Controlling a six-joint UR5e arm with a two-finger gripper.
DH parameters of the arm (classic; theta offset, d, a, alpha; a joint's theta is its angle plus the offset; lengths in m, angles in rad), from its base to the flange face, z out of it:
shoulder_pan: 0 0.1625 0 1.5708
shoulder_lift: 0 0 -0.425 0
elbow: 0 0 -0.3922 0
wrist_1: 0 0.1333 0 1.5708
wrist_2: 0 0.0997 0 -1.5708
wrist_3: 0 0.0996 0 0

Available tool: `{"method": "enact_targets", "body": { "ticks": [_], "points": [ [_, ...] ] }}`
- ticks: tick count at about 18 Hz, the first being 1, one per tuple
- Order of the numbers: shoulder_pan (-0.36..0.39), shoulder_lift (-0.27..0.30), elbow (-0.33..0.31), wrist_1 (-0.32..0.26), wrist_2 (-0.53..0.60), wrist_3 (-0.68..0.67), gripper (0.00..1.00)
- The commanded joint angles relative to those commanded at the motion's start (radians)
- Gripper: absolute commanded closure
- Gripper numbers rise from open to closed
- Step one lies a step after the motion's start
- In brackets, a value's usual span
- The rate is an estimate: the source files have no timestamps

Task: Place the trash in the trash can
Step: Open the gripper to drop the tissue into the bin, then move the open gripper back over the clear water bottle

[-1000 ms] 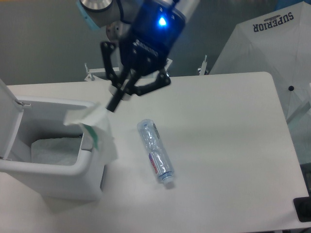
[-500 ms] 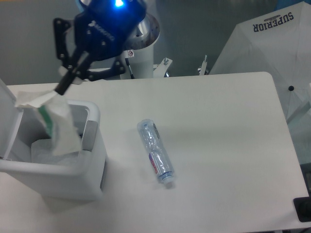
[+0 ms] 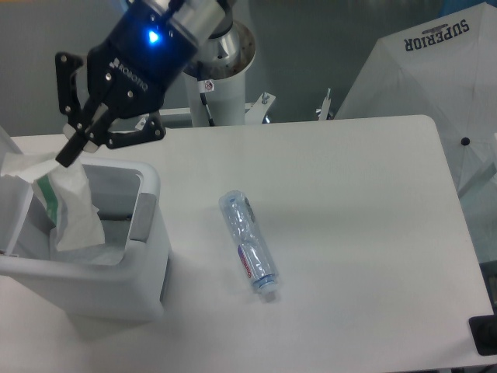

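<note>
The black two-finger gripper (image 3: 68, 152) is hanging over the open mouth of the boxy white plastic trash can (image 3: 147, 233), which is sitting at the table's left edge near the front corner, and its fingertips are pinching the top of the small whitish translucent plastic bag (image 3: 74, 206). The bag, which is showing a green stripe, is dangling straight down from the tips with its lower part already inside the can, against the white liner. So the fingers are clamped together on the bag, not standing apart. The clear plastic water bottle with a red-and-blue label and white cap (image 3: 248, 242) is lying on its side on the white table (image 3: 365, 202), roughly in the middle and well apart from the can, toward the right of it. Its long axis is running diagonally, with the cap pointing toward the front edge and slightly right. Judging from this, the bag is sitting directly below the tool and above the can's cavity, so letting go looks like the coming move; the bottle is waiting to the gripper's right and forward.
</note>
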Motion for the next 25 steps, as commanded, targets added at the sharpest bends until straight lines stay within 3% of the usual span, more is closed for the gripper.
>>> {"method": "enact_targets", "body": {
  "ticks": [1,4,9,14,19,21,25],
  "points": [
    [0.000,0.000,-0.008,0.002,0.000,0.006,0.09],
    [0.006,-0.003,-0.022,0.003,0.006,0.029,0.00],
    [0.098,-0.006,-0.022,0.003,0.008,0.031,0.00],
    [0.207,-0.066,-0.020,0.003,0.009,0.067,0.00],
    [0.267,-0.139,-0.017,0.008,0.037,0.138,0.00],
    [0.268,-0.182,-0.015,0.009,0.098,0.169,0.00],
    [0.265,-0.264,-0.002,0.006,0.329,0.186,0.00]
  ]
}}
